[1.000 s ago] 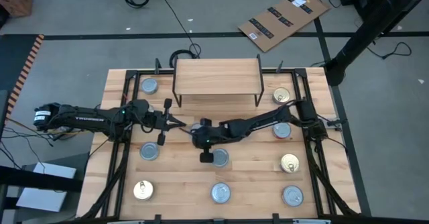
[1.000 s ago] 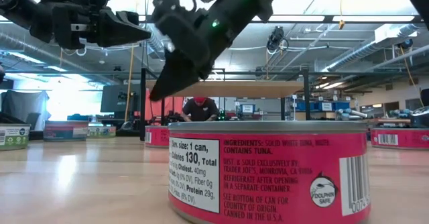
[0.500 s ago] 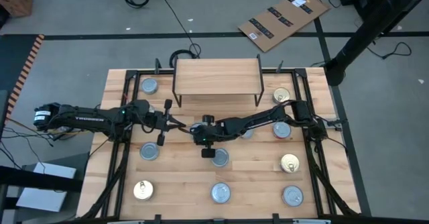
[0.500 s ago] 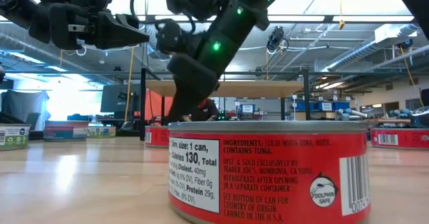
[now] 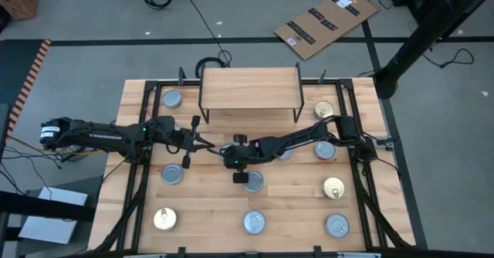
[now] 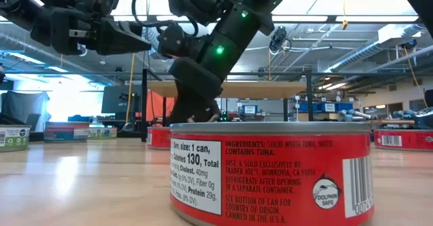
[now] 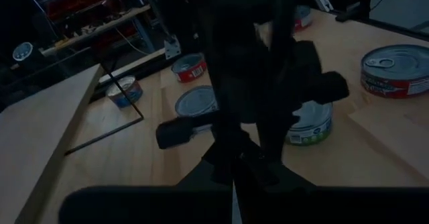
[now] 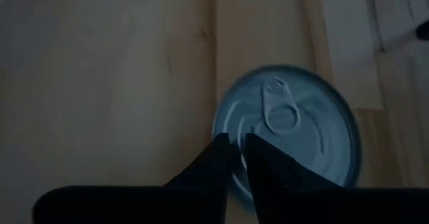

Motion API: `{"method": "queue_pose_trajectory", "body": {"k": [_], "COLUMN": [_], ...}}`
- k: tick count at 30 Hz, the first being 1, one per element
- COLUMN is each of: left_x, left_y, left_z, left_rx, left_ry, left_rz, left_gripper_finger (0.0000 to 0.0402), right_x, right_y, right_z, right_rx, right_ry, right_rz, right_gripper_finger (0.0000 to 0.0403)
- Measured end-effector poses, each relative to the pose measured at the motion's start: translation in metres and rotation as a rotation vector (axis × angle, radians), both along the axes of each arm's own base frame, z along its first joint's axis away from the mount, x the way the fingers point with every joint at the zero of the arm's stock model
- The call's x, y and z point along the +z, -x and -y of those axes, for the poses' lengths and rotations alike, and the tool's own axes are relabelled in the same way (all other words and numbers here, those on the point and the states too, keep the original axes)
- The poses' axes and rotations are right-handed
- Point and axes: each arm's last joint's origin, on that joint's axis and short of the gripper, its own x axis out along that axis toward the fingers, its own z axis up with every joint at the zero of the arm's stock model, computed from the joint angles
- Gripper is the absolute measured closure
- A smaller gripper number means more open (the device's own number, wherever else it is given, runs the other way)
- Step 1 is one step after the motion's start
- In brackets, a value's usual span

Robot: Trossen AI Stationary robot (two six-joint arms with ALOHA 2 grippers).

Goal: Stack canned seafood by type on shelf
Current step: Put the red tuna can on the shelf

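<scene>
Directly under the right pincer (image 8: 238, 158), its tips barely parted, lies a silver-topped tin (image 8: 288, 130).

Flattened cardboard sheet (image 5: 326, 24) w/ labels lies on grey floor beyond the wooden tabletop (image 5: 285, 192). Black cables (image 5: 202, 20) trail across floor nr it. Low view: workshop bkgd w/ ceiling lights, shelving; a person in red (image 6: 201, 109) partly hidden behind.
</scene>
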Motion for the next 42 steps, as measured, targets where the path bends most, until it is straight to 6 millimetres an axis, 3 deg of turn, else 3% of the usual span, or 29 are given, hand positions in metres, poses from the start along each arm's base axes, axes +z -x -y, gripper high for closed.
{"method": "queue_pose_trajectory", "body": {"k": [13, 24, 36, 42], "left_x": [0.000, -0.003, -0.022, -0.036], "left_y": [0.000, -0.002, -0.027, -0.038], "left_z": [0.000, 0.000, -0.003, -0.004], "left_rx": [0.004, 0.006, 0.008, 0.007], "left_ry": [0.016, 0.026, 0.029, 0.027], "left_rz": [-0.002, -0.020, -0.027, -0.050], "left_gripper_finger": [0.0397, 0.0397, 0.0397, 0.0397], "right_x": [0.001, -0.002, 0.010, 0.011], "right_y": [0.002, 0.007, 0.012, 0.014], "right_z": [-0.011, -0.009, -0.025, -0.042], "right_rx": [-0.013, -0.003, 0.059, 0.083], "right_ry": [-0.046, -0.100, -0.180, -0.182], "right_rz": [-0.009, -0.079, -0.196, -0.197], "right_gripper_finger": [0.0323, 0.0327, 0.0331, 0.0374]}}
